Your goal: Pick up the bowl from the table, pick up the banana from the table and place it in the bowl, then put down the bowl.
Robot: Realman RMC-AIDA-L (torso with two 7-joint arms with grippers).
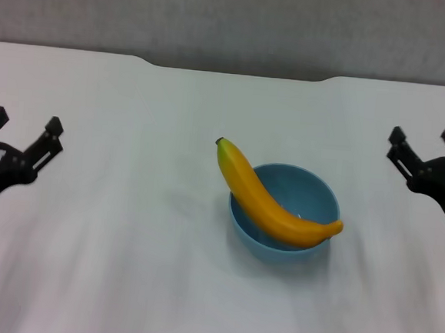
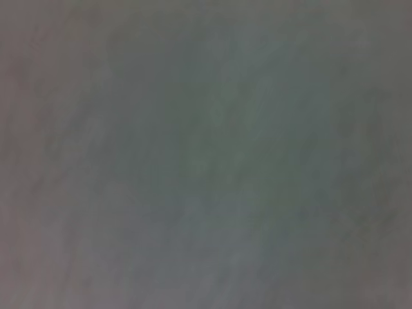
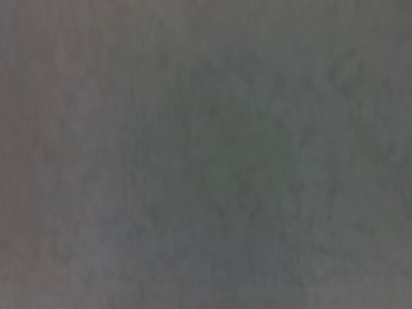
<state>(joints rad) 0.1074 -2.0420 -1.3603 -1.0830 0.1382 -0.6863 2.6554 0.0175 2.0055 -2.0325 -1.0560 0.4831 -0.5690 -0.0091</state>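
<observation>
The light blue bowl (image 1: pixel 305 190) stands on the white table (image 1: pixel 122 267) a little right of the middle. The yellow-orange banana (image 1: pixel 262 197) lies across the bowl, resting on its rim, with the dark stem tip sticking out over the far left side. My left gripper (image 1: pixel 24 125) is open and empty at the left edge of the head view, well apart from the bowl. My right gripper (image 1: pixel 425 138) is open and empty at the right edge. Both wrist views show only plain grey surface.
The table's far edge has a shallow notch (image 1: pixel 238 70) with a grey wall behind it. Nothing else stands on the table.
</observation>
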